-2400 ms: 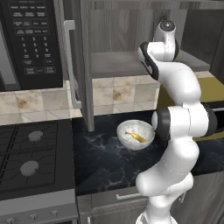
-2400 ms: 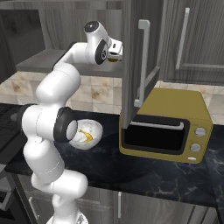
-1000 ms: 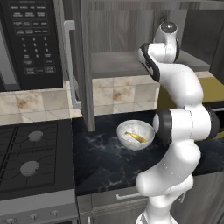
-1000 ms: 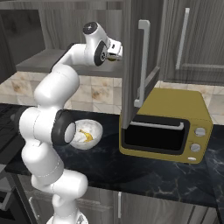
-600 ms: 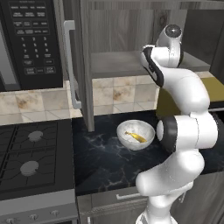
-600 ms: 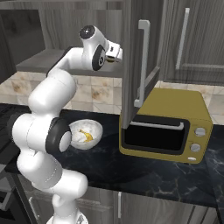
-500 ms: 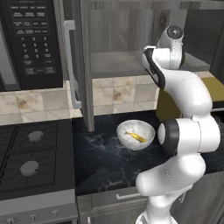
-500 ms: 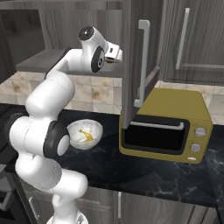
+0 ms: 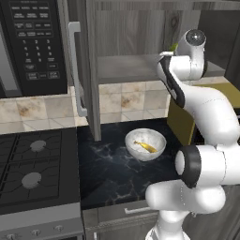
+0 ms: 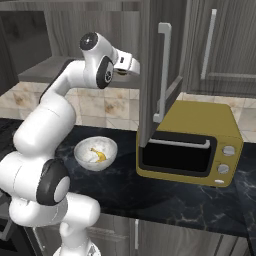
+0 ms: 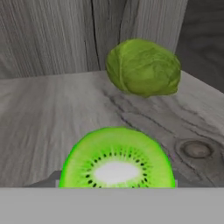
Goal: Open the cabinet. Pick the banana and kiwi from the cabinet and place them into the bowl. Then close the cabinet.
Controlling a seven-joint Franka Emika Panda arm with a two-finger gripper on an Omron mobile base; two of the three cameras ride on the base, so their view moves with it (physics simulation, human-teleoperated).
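The cabinet stands open, its left door [image 9: 89, 70] and right door [image 10: 161, 65] swung out. My gripper [image 10: 131, 65] reaches in over the grey shelf [image 9: 126, 68]. In the hand view the kiwi [image 11: 117, 159], cut face bright green, sits very close and fills the space between the jaws, so the gripper looks shut on it. The fingertips themselves are hidden behind it. On the dark counter below stands the white bowl [image 9: 132, 138] [image 10: 80, 150] with the banana [image 9: 145, 147] [image 10: 100, 156] lying inside.
A larger leafy green cabbage rests on the shelf behind the kiwi. A yellow toaster oven [image 10: 190, 145] stands right of the bowl, under the open right door. The black microwave [image 9: 33, 47] and stove [image 9: 33, 164] are at the left.
The arm's upper joints have swung to the right in the left base view. The hand has shifted slightly down and back from the cabinet's depth. Bowl and banana are unmoved.
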